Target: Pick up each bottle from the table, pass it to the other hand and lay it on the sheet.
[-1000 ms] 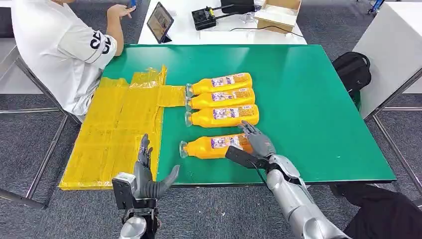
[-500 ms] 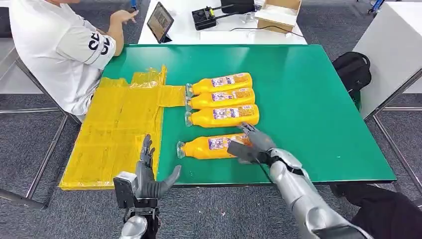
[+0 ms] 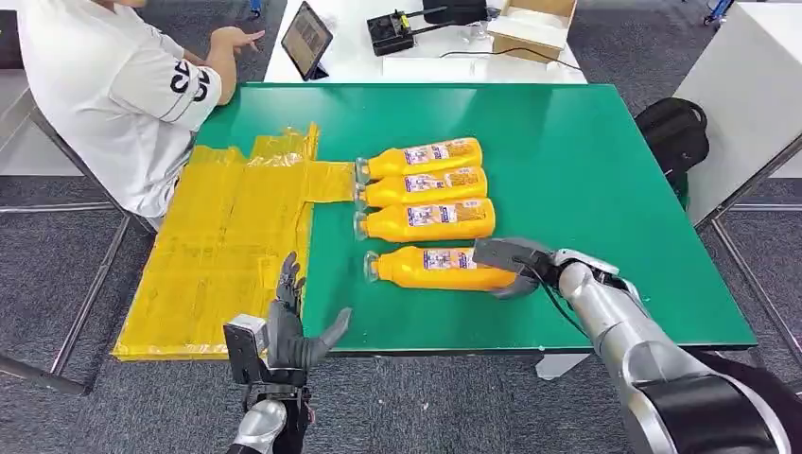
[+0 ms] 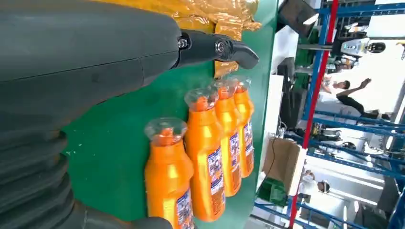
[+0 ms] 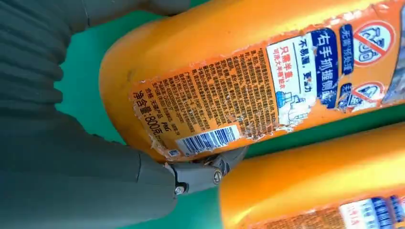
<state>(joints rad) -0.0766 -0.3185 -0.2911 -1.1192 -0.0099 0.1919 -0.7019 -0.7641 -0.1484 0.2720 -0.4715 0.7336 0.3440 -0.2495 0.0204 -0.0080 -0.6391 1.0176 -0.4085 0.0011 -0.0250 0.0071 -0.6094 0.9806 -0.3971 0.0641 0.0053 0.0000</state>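
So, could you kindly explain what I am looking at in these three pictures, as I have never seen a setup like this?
This is a humanoid robot with two silver arms ending in many-fingered hands. The wide picture is from its head, looking down on a green table. The two close-ups come from cameras at its wrists. Four orange plastic bottles lie on their sides in a row; a crinkled yellow plastic sheet lies beside them. The right hand has its fingers around the base of the nearest orange bottle, which lies on the table. The left hand waits open at the table's near edge. A person in a white shirt sits at the far corner.
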